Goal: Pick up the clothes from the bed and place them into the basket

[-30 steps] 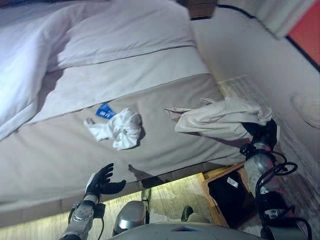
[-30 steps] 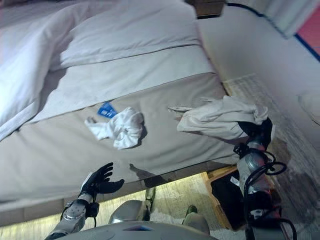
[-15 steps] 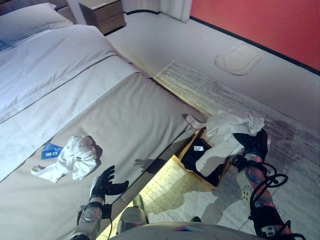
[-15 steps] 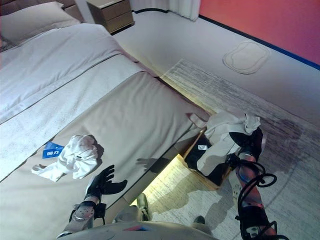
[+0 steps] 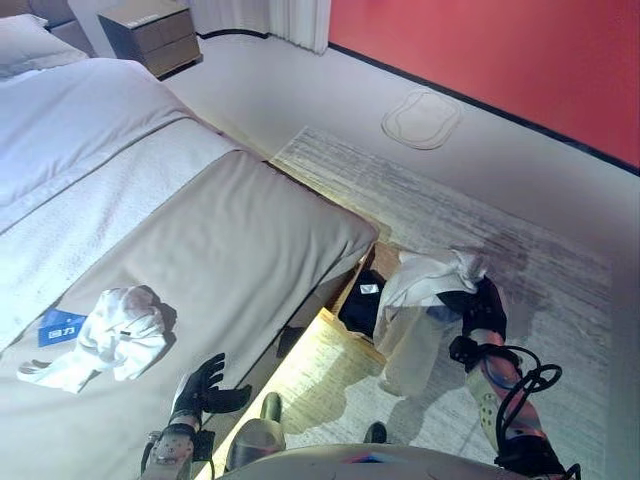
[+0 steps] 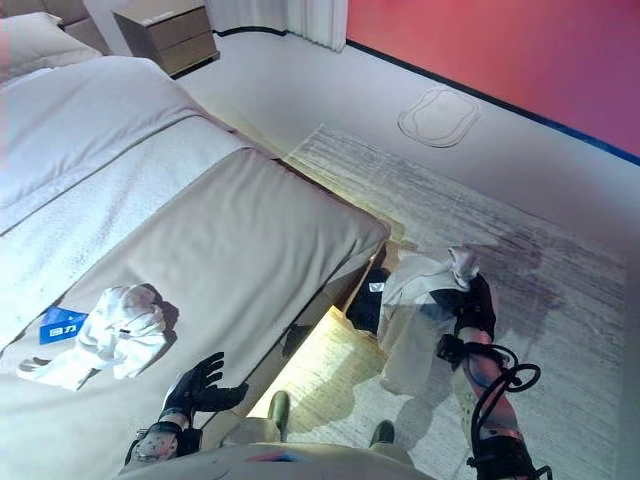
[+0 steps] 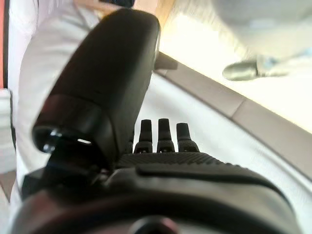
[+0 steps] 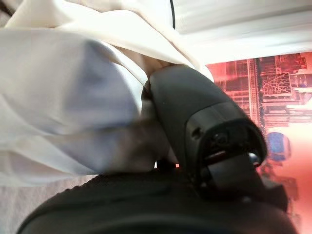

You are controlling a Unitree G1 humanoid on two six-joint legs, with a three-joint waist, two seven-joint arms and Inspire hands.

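My right hand (image 5: 480, 310) is shut on a cream garment (image 5: 420, 290), which hangs from it beside the bed's foot, over the floor and the near side of the basket (image 5: 352, 310). The basket is a brown box with dark clothing in it, tucked against the bed's corner. In the right wrist view the cream garment (image 8: 63, 97) bunches round the thumb (image 8: 195, 112). A second, white crumpled garment (image 5: 110, 335) lies on the beige bed cover (image 5: 220, 250) next to a blue tag (image 5: 62, 327). My left hand (image 5: 200, 385) hovers open near the bed's edge, to the right of the white garment; its fingers (image 7: 158, 134) are straight.
A nightstand (image 5: 150, 30) stands at the back by the pillows. A grey rug (image 5: 450, 220) covers the floor beyond the basket, with a flat oval mat (image 5: 420, 118) farther off along the red wall. A lit strip runs under the bed's edge.
The camera has swung to the right, off the bed. My right hand has carried the cream garment off the bed and now holds it lower, over the basket. The left hand has kept its pose.
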